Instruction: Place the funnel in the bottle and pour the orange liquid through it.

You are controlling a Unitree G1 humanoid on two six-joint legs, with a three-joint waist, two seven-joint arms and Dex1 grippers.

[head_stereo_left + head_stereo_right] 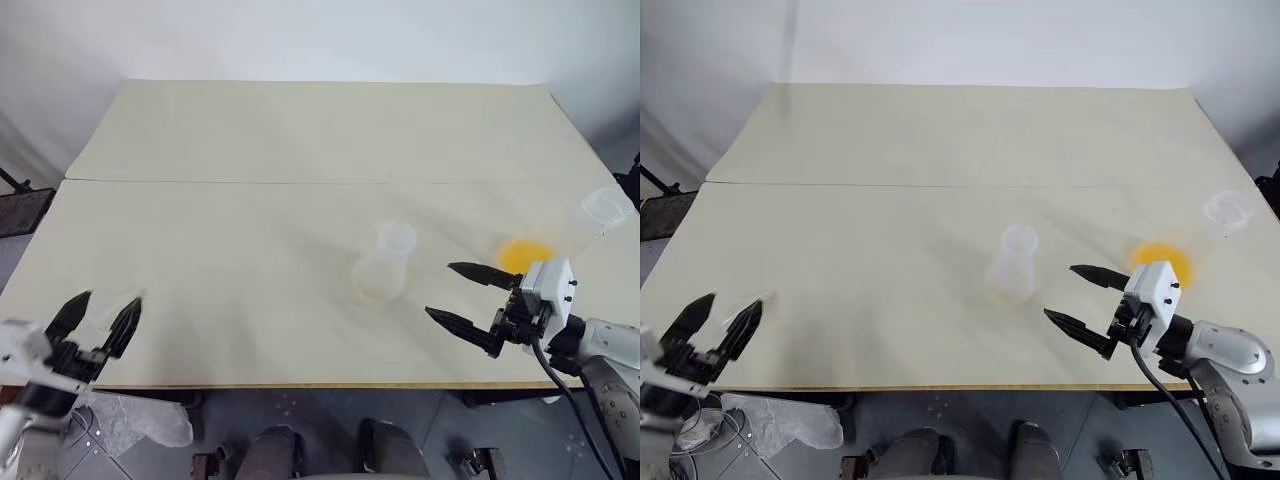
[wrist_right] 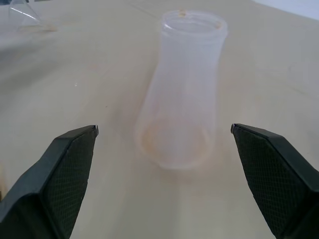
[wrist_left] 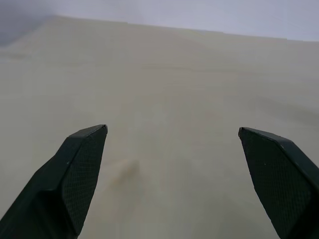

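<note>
Inspecting from my remote station, I take the transparent conical flask (image 1: 385,266), the bottle, as landmark: it stands upright near the middle of the pale beige counter (image 1: 250,160), its mouth bare, no funnel seated.

To its right stands a clear long-necked flask (image 1: 560,238), upright, with the yellow-orange liquid (image 1: 524,254) pooled in its belly.

The right hand (image 1: 460,297) hovers between bottle and second flask, released, fingers spread wide and aimed at the bottle, grasping nothing. The left hand (image 1: 98,318) hangs well left of the bottle at the counter's near edge, likewise released and empty.

A small clear funnel (image 2: 25,15) sits beyond the bottle in the right wrist view.

Risks, in my judgement: the light bottle may tip if a finger clips it; the second flask may tip or spill from its mouth if nudged; clear plastic invites misjudged grasps.
</note>
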